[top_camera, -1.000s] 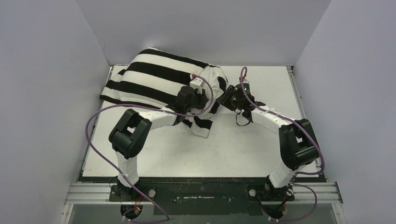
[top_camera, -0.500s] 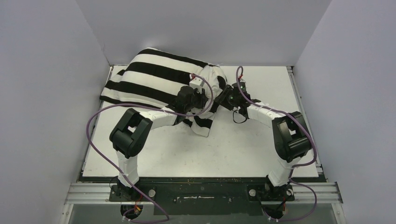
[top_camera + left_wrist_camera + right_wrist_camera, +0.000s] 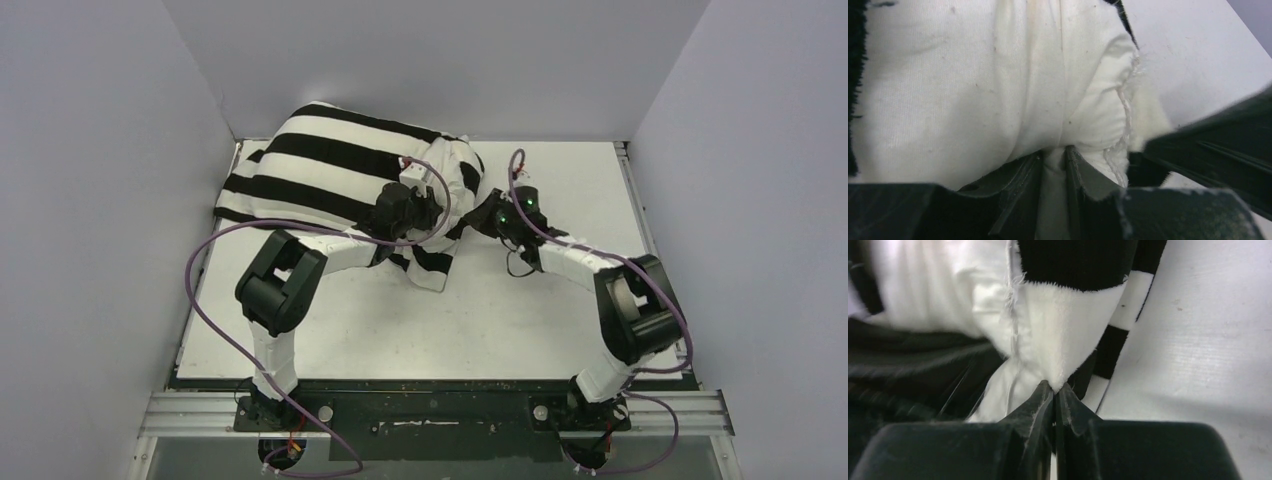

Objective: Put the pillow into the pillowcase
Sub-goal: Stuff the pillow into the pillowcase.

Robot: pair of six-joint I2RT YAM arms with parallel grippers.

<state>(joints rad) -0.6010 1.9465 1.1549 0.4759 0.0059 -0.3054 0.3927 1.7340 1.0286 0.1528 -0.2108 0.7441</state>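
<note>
The black-and-white striped pillowcase (image 3: 330, 165) lies bulging at the table's back left, with the pillow mostly inside it. In the left wrist view, the off-white pillow (image 3: 973, 90) fills the frame. My left gripper (image 3: 1054, 152) is shut on a fold of its plain fabric. In the top view the left gripper (image 3: 425, 212) sits at the pillowcase's open right end. My right gripper (image 3: 482, 215) is just to the right of it. In the right wrist view, the right gripper (image 3: 1054, 387) is shut on the fluffy white edge of the pillowcase (image 3: 1058, 335), with the pillow's smooth cloth (image 3: 938, 285) to the left.
The white table (image 3: 560, 310) sits between grey walls on the left, back and right. Purple cables (image 3: 200, 300) loop from both arms over the near table. A black part of the right gripper (image 3: 1218, 150) shows close by in the left wrist view.
My right arm has stayed at the pillowcase's open end and its gripper has shut on the edge. The left gripper has kept its hold and hardly moved.
</note>
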